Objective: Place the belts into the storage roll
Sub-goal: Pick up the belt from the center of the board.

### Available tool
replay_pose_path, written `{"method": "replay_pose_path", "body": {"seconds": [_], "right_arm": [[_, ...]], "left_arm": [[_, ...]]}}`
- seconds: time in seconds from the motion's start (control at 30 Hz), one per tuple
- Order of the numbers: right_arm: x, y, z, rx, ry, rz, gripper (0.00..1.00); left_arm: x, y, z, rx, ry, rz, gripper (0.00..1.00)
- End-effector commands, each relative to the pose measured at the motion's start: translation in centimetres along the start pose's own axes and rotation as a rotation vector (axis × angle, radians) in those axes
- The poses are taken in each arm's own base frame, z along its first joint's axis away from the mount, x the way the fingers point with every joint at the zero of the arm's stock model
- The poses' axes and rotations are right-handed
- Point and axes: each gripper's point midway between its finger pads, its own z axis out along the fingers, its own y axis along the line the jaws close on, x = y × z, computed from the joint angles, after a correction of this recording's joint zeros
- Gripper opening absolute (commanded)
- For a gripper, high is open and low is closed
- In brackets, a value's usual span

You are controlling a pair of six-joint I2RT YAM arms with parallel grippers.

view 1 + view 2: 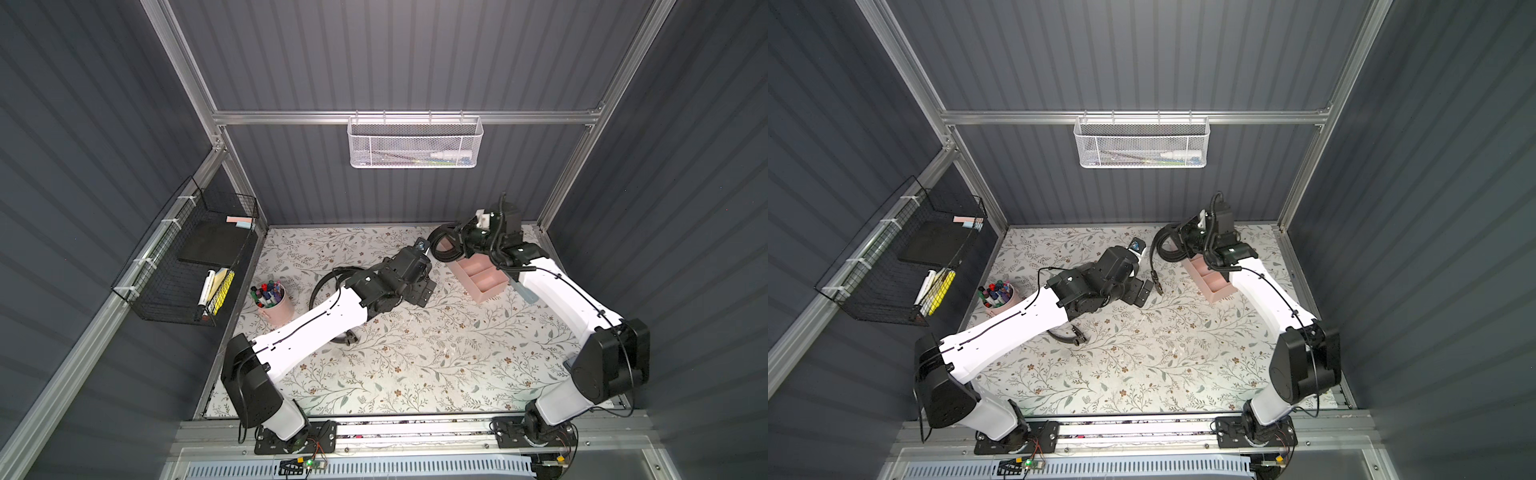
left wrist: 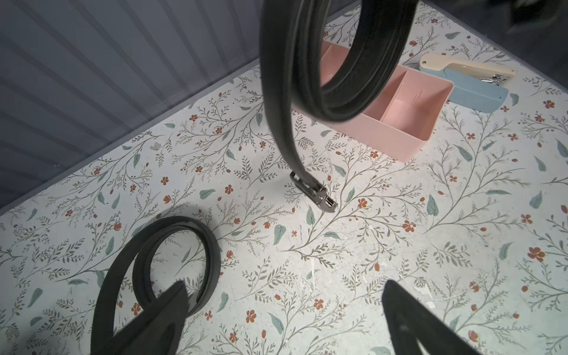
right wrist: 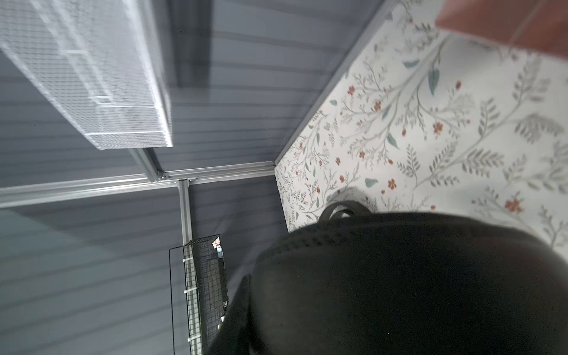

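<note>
Your right gripper clamps the coiled belt over the far end of the storage roll, its buckle trailing to the table. Your left gripper, jaws spread wide and empty, hovers near the second belt, which lies loose on the table.

The whole workspace is seen from high above in both top views, looking steeply down at the floral-patterned tabletop from the side where the arm bases are mounted. Nearly the same scene is shared, slightly shifted sideways. From the left wrist, the tabletop is viewed closely and obliquely, and the pale pink plastic divided tray is taken in; the same tray is seen from above. The right wrist view is rolled sideways, faced toward the ribbed dark grey wall and largely blocked by a coiled black leather-like belt right against the lens.
</note>
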Motion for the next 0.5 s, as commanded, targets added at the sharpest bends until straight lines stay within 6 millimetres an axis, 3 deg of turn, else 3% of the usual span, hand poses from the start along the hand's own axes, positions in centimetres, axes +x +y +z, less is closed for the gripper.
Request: {"method": "replay_pose_path", "body": {"seconds": [0.0, 0.1, 0.23, 0.47], "right_arm": [[-1.8, 6.4, -4.3, -0.196, -0.076, -0.288, 0.00], [-2.8, 6.9, -7.0, -0.189, -0.117, -0.437, 0.00], [-4.2, 5.8, -9.9, -0.136, -0.171, -0.597, 0.00], [-8.3, 0.8, -13.2, 0.022, -0.259, -0.728, 0.00]], "left_arm": [[1.4, 0.5, -0.1, 0.013, 0.042, -0.041, 0.99], [1.5, 0.6, 0.2, 0.016, 0.049, -0.050, 1.00], [1.6, 0.4, 0.8, 0.025, 0.075, -0.044, 0.99], [1.8, -0.6, 2.3, 0.053, 0.131, -0.043, 1.00]]}}
